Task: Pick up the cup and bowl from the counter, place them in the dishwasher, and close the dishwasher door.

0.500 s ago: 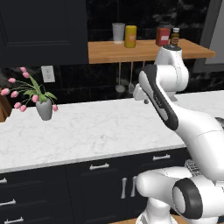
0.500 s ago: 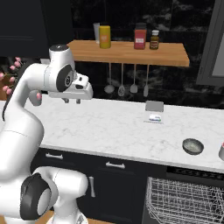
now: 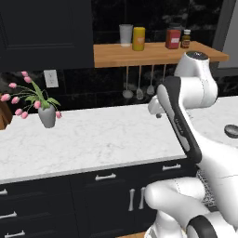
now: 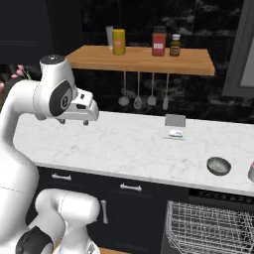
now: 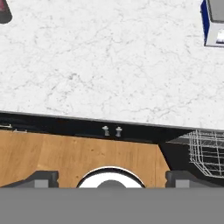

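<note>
No readable labels, hand fingers spread apart above counter, bowl near its edge

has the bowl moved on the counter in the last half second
No. In the right base view the bowl sits at the same spot on the counter, right of the small box, as before.

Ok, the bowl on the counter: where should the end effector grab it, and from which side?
Take the bowl by its rim, coming straight down from above. It sits upright and shallow on the counter, so one finger probably fits inside and one outside. The end effector is open, well to its left.
</note>
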Robot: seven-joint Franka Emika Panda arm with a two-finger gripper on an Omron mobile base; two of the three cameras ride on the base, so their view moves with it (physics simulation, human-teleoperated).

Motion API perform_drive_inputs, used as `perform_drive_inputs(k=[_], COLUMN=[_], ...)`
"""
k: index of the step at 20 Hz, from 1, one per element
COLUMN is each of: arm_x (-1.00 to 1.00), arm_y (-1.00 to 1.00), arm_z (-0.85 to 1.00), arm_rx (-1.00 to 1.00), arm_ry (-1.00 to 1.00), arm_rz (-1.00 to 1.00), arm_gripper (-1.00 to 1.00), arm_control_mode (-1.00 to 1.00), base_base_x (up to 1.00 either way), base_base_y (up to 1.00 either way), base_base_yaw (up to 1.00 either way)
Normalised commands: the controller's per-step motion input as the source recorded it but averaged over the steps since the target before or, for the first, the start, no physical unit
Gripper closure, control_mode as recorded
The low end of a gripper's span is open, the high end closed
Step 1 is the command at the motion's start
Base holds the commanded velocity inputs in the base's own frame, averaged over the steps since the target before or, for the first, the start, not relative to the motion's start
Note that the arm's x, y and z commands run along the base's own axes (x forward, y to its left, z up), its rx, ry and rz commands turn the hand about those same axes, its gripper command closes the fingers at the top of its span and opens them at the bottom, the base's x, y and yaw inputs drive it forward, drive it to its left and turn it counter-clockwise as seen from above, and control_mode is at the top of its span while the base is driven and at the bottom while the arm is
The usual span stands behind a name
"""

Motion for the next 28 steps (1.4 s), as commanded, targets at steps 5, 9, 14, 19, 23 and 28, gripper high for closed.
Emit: perform_drive_inputs(k=[5,9,14,19,23,28], arm_x=[-0.69,-0.44,-0.18,0.0,0.0,0.0], arm_y=[0.0,0.0,0.0,0.0,0.0,0.0], arm_z=[0.0,0.0,0.0,0.0,0.0,0.0], arm_rx=[0.0,0.0,0.0,0.0,0.0,0.0], arm_ry=[-0.04,0.0,0.0,0.0,0.0,0.0], arm_rz=[0.0,0.0,0.0,0.0,0.0,0.0], arm_gripper=[-1.0,-1.0,-1.0,-1.0,-1.0,-1.0], arm_control_mode=[-1.0,-1.0,1.0,1.0,1.0,1.0], base_base_x=[0.0,0.0,-0.02,0.0,0.0,0.02], base_base_y=[0.0,0.0,-0.01,0.23,0.5,0.41], base_base_yaw=[0.0,0.0,-0.02,-0.46,-0.83,-0.89])
